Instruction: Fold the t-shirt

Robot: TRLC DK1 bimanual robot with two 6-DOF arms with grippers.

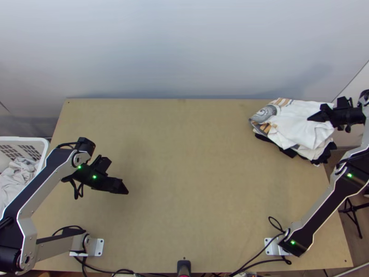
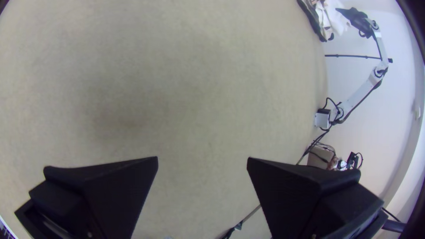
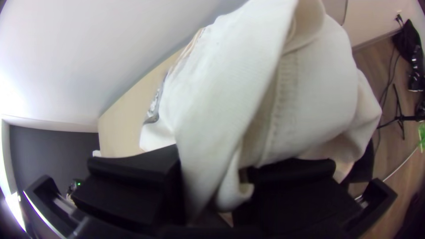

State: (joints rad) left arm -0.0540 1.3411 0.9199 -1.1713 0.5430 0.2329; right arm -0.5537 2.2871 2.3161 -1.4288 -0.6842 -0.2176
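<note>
You have the white T-shirt with grey-and-orange print (image 1: pixel 295 129) atop dark garments (image 1: pixel 324 155), under the black right claw (image 1: pixel 309 118); loose folds lie between its parted fingers. Folding appears complete; release clearance and smoothing remain. The right arm angles outward; the wide-set left claw (image 1: pixel 126 191) hangs well apart, pointing inward.

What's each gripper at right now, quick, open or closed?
Left gripper: open, empty.
Right gripper: open, white cloth between its fingers.
</note>
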